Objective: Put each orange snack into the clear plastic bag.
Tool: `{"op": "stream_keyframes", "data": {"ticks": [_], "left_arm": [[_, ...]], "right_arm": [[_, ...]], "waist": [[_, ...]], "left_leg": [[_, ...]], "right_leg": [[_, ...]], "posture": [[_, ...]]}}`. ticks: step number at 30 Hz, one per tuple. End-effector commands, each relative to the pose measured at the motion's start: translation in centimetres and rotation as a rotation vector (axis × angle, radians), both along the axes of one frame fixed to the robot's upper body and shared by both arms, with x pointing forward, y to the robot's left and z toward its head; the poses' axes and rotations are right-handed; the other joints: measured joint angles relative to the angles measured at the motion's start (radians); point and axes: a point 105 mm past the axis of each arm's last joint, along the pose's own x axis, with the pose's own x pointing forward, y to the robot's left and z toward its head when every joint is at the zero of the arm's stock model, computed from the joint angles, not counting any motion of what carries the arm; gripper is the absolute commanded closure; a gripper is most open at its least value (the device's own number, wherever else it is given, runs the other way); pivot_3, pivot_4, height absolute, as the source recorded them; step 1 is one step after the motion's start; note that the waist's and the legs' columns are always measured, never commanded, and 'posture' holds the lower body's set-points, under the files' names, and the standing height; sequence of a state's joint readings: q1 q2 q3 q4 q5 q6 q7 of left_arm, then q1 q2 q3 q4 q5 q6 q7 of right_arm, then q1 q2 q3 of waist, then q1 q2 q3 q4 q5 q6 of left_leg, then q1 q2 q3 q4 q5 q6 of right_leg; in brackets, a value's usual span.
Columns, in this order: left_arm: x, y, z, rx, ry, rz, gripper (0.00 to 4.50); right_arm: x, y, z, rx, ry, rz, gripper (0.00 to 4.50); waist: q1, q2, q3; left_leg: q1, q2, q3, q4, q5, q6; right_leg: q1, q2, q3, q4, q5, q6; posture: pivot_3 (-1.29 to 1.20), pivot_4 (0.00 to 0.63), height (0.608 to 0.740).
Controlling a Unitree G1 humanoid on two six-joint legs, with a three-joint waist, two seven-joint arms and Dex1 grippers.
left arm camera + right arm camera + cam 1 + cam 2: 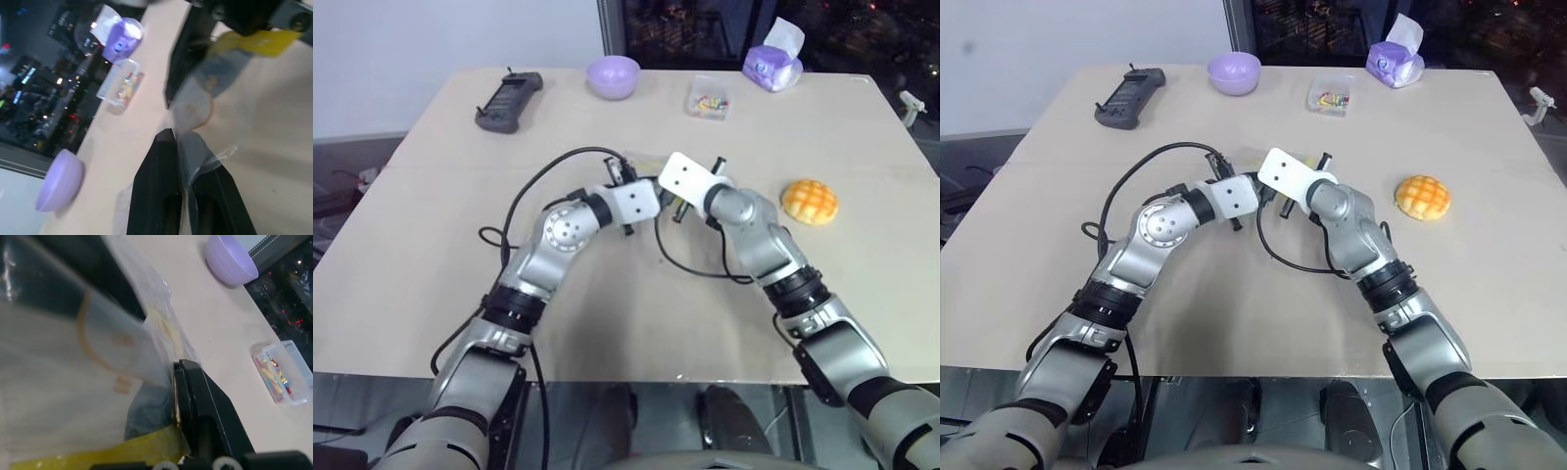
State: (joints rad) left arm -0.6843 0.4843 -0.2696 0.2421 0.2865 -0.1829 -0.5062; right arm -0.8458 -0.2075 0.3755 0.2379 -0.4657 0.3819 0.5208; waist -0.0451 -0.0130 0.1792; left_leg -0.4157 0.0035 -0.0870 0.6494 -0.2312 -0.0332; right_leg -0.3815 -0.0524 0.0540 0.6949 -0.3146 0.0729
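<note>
Over the middle of the table my two grippers meet at the clear plastic bag (644,163), which is held between them. In the left wrist view my left gripper (178,139) is shut on the bag's crinkly film (203,95), with the yellow zip strip (264,41) beyond it. From the right wrist, my right gripper (177,369) is shut on the bag's edge (73,382) near the yellow strip (122,450). One orange snack (810,201), a domed bun with a grid top, lies on the table to the right of my right arm, apart from both grippers.
Along the far side of the table (431,255) stand a black handheld controller (509,100), a purple bowl (613,76), a small clear box of colourful bits (708,98) and a purple tissue pack (773,61). Black cables loop beside my arms.
</note>
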Motion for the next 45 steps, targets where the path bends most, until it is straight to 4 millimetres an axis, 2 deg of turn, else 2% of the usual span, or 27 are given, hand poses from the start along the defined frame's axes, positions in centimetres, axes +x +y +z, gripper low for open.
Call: {"op": "stream_keyframes", "data": {"ticks": [1, 2, 8, 12, 17, 24, 30, 35, 36, 37, 38, 45], "left_arm": [[0.0, 0.8, 1.7, -0.089, -0.049, -0.017, 4.5], [0.0, 0.9, 1.5, -0.08, -0.052, -0.023, 4.5], [-0.5, 1.1, 1.5, -0.167, -0.032, -0.109, 4.5], [-1.2, 1.3, 1.7, -0.257, 0.016, -0.208, 4.5], [-1.4, 2.4, 2.4, -0.422, 0.12, -0.282, 4.5], [-2.2, 2.8, 2.1, -0.465, 0.261, -0.403, 4.5], [-2.8, 3.0, 1.3, -0.445, 0.359, -0.459, 4.5], [-2.9, 3.5, 0.3, -0.424, 0.411, -0.462, 4.5], [-2.9, 3.6, 0.2, -0.422, 0.415, -0.461, 4.5], [-2.8, 3.6, 0.1, -0.417, 0.42, -0.451, 4.5], [-2.7, 3.7, -0.1, -0.411, 0.424, -0.443, 4.5], [-1.0, 4.6, -0.5, -0.393, 0.399, -0.313, 4.5]], "right_arm": [[-0.7, 0.3, 2.3, 0.007, -0.081, 0.066, 3.73], [-0.9, 0.3, 2.3, 0.004, -0.077, 0.082, 3.44], [-1.4, -0.3, 2.1, 0.0, -0.074, 0.142, 0.56], [-1.5, -1.2, 1.6, 0.015, -0.067, 0.181, 0.56], [-1.5, -2.9, 1.1, 0.037, -0.13, 0.274, 0.56], [-0.2, -5.9, 0.5, 0.078, -0.204, 0.264, 0.56], [-0.2, -6.2, 0.6, 0.092, -0.231, 0.32, 0.56], [-0.1, -6.6, 0.4, 0.068, -0.239, 0.332, 2.76], [-0.1, -6.5, 0.4, 0.066, -0.24, 0.336, 3.35], [-0.1, -6.5, 0.4, 0.061, -0.243, 0.34, 3.7], [-0.1, -6.4, 0.4, 0.056, -0.245, 0.344, 4.37], [0.3, -6.2, 0.3, 0.048, -0.197, 0.333, 4.45]], "waist": [[0.001, 0.0, 0.0], [0.001, 0.0, 0.0], [0.001, 0.0, 0.0], [0.001, 0.0, 0.0], [0.0, 0.0, 0.0], [-0.007, 0.0, 0.0], [-0.028, 0.0, 0.0], [-0.038, 0.0, 0.0], [-0.038, 0.0, 0.0], [-0.039, 0.0, 0.0], [-0.039, 0.0, 0.0], [-0.043, 0.0, 0.0]], "left_leg": [[0.0, 0.0, 0.0, 0.0, 0.0, 0.0], [0.0, 0.0, 0.0, 0.0, 0.0, 0.0], [0.0, 0.0, 0.0, 0.0, 0.0, 0.0], [0.0, 0.0, 0.0, 0.0, 0.0, 0.0], [0.0, 0.0, 0.0, 0.001, 0.0, 0.0], [0.0, 0.0, 0.0, 0.001, 0.0, 0.0], [0.0, 0.0, 0.0, 0.001, 0.0, 0.0], [0.001, 0.0, 0.0, 0.001, 0.0, 0.0], [0.001, 0.0, 0.0, 0.001, 0.0, 0.0], [0.001, 0.0, 0.0, 0.002, 0.0, 0.0], [0.001, 0.0, 0.0, 0.002, 0.0, 0.0], [0.001, 0.0, 0.0, 0.002, 0.0, 0.0]], "right_leg": [[0.0, 0.0, 0.0, 0.0, 0.0, 0.0], [0.0, 0.0, 0.0, 0.0, 0.0, 0.0], [0.0, 0.0, 0.0, 0.0, 0.0, 0.0], [0.0, 0.0, 0.0, 0.0, 0.0, 0.0], [0.0, 0.0, 0.0, 0.0, 0.0, 0.0], [0.001, 0.0, 0.0, 0.0, 0.0, 0.0], [0.002, 0.0, 0.0, 0.0, 0.0, 0.0], [0.002, 0.0, 0.0, 0.0, 0.0, 0.0], [0.002, 0.0, 0.0, 0.0, 0.0, 0.0], [0.002, 0.0, 0.0, 0.0, 0.0, 0.0], [0.002, 0.0, 0.0, 0.0, 0.0, 0.0], [0.002, 0.0, 0.0, 0.0, 0.0, 0.0]], "posture": [[0.0, 0.15, 0.74], [0.0, 0.15, 0.74], [0.0, 0.15, 0.74], [0.0, 0.15, 0.74], [0.0, 0.15, 0.74], [0.0, 0.15, 0.74], [0.0, 0.15, 0.74], [0.0, 0.15, 0.74], [0.0, 0.15, 0.74], [0.0, 0.15, 0.74], [0.0, 0.15, 0.74], [0.0, 0.15, 0.74]]}}
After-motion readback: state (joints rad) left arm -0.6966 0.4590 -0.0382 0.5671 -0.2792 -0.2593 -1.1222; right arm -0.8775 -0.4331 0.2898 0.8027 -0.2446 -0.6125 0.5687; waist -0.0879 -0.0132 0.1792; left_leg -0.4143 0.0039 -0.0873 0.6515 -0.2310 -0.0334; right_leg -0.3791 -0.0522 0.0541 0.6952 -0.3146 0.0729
